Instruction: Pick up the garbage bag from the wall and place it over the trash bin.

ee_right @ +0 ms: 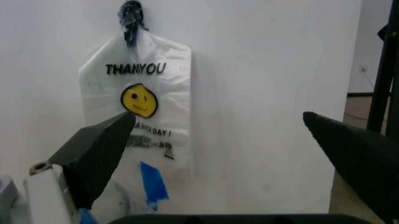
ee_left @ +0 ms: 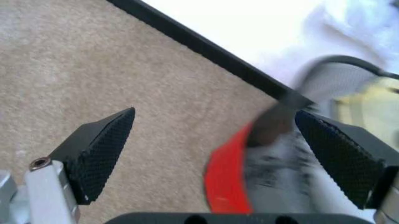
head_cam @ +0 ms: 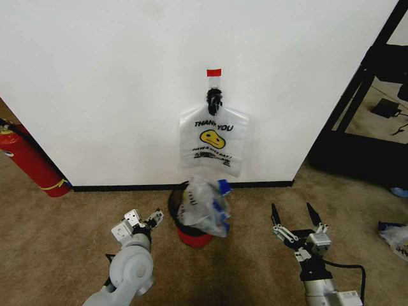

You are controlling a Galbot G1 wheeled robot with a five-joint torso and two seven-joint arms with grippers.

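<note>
Wall: plain white, black baseboard along the beige carpet, a small red tape strip high up with a black hook just below it
Flat bag: hangs from the hook flat against the wall, printed with "THANK YOU" and a yellow smiley; the right wrist view shows it straight ahead
Fire extinguisher: red, leaning at the wall far on the left
Trash bin: round black mesh with a red base, on the carpet just in front of the baseboard, directly under the hanging bag
Garbage bag: crumpled translucent plastic with blue patches, bunched on and over the bin's rim, spilling toward the bin's right side
Left gripper: well above the carpet, just beside the bin's left side; fingers spread, and in its wrist view the bin's red base and the bag sit between them without either pad clearly touching
Right gripper: well to the right of the bin, pointing at the wall, fingers spread wide and holding nothing
</note>
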